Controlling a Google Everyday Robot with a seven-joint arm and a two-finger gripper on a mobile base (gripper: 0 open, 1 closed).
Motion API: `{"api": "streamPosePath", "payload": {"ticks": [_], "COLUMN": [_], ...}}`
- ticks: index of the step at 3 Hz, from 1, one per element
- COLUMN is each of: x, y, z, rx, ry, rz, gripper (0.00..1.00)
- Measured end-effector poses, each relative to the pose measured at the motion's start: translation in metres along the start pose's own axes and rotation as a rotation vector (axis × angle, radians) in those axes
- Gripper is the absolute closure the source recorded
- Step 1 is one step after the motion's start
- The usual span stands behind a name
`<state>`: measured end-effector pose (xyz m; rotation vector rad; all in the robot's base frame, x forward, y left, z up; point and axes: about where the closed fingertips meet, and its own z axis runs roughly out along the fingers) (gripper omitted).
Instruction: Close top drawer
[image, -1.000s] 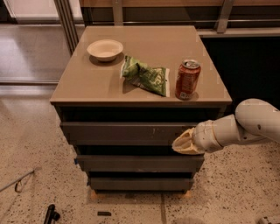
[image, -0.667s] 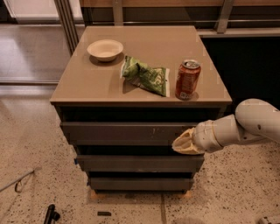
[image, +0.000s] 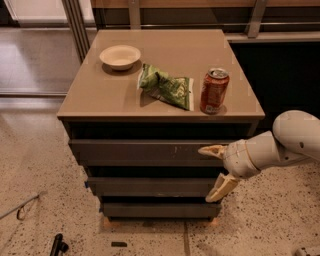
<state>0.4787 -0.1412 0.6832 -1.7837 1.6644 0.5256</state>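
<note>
The top drawer (image: 145, 151) is the widest dark grey-brown front under the tan cabinet top, with small whitish scuffs right of centre. A dark gap shows above it. My gripper (image: 215, 169) comes in from the right on a white arm, at the drawer's right end. It is open: the upper fingertip (image: 210, 149) rests at the drawer front near the scuffs, and the lower finger (image: 220, 187) hangs in front of the second drawer (image: 150, 186).
On the cabinet top (image: 100, 95) stand a white bowl (image: 120, 56), a green chip bag (image: 166, 86) and a red soda can (image: 214, 90). A third, narrower drawer (image: 155, 209) sits lowest. The floor is speckled; a small black object (image: 58, 245) lies at the lower left.
The gripper's fingers, close together before, have spread apart: the upper one stays at the top drawer's front and the lower one has swung down before the second drawer.
</note>
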Motion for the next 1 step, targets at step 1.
{"api": "streamPosePath", "payload": {"ticks": [1], "x": [-0.0003], "y": [0.0005], "z": [0.0], "rx": [-0.002], "ry": [0.0], "rz": [0.0], "gripper": [0.0]}}
